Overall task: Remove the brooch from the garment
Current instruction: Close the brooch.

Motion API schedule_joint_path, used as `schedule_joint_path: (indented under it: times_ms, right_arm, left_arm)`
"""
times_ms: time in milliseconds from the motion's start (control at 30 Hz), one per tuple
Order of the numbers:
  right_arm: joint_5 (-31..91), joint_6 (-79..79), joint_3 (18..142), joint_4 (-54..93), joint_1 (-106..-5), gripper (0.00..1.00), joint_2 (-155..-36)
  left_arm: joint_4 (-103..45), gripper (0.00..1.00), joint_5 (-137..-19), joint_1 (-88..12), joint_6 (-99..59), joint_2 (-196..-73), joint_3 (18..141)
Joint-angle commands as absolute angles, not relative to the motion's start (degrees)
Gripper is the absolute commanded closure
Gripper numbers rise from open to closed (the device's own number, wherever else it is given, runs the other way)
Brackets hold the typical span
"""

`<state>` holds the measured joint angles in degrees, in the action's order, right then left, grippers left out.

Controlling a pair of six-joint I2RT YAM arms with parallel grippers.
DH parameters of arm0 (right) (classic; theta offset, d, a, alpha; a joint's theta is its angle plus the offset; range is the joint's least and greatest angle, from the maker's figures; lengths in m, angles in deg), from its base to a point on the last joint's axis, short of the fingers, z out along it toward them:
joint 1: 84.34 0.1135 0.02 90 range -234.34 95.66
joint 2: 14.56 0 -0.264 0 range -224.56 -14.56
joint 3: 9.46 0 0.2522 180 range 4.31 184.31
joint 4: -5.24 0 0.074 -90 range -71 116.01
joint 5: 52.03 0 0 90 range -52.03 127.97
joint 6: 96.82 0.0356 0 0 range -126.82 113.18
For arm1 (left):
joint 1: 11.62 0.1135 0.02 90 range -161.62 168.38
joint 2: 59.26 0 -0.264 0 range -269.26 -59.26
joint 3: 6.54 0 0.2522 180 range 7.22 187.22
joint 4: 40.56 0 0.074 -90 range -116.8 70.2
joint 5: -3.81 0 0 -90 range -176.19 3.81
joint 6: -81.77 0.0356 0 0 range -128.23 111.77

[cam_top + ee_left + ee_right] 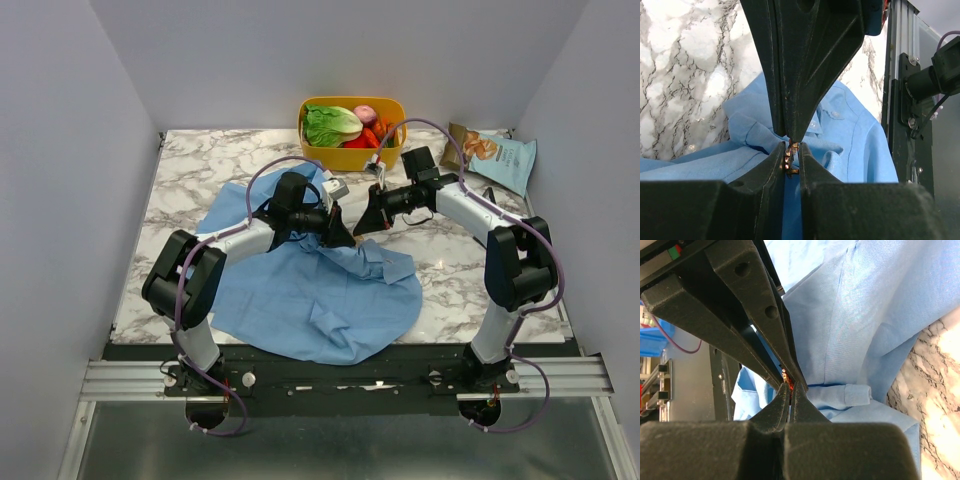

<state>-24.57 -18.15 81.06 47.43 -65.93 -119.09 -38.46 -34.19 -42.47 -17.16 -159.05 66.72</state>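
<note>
Showing both arms converged above the marble table (200, 170), over the upper part of the light-blue shirt (320, 300), which lies spread and rumpled at the near centre. The left gripper (345, 237) and the right gripper (362, 228) meet tip to tip just above a raised fold of the cloth.

Left wrist view: the left fingers (765, 170) are drawn nearly together, pinching the brooch (791, 160), a small coppery-tan ornament lodged at their very tips. The right gripper enters from above as a narrow wedge, its jaws pressed together and its point resting on the brooch's upper edge.

Right wrist view: the right fingers (805, 407) close on the same ornament, seen as an orange-brown sliver between the tips, with the left gripper's fingers coming down to meet it. Blue cloth lies directly behind; whether the brooch is attached to the shirt cannot be told.

At the far edge stand a yellow basket (350, 155) holding lettuce (330, 125) and a red onion (365, 113), and, to the right, a snack bag (500, 158).
</note>
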Motion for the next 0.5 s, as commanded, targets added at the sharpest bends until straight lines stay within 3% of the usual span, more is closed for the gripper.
schedule_joint_path:
  times_ms: [0, 267, 467]
  right_arm:
    - [-22.0, -17.9, 81.5, 42.6, -65.9, 1.0, -117.4]
    - [-22.3, -17.6, 81.5, 42.3, -65.9, 1.0, -117.4]
    - [-22.4, -17.7, 81.4, 42.3, -65.8, 1.0, -117.6]
  left_arm:
    - [-35.5, 0.83, -30.4, -45.2, -15.6, -159.7, 68.1]
    - [-34.9, 0.69, -28.6, -45.5, -15.3, -160.2, 68.5]
    - [-35.9, 0.69, -27.7, -45.5, -16.5, -160.4, 68.3]
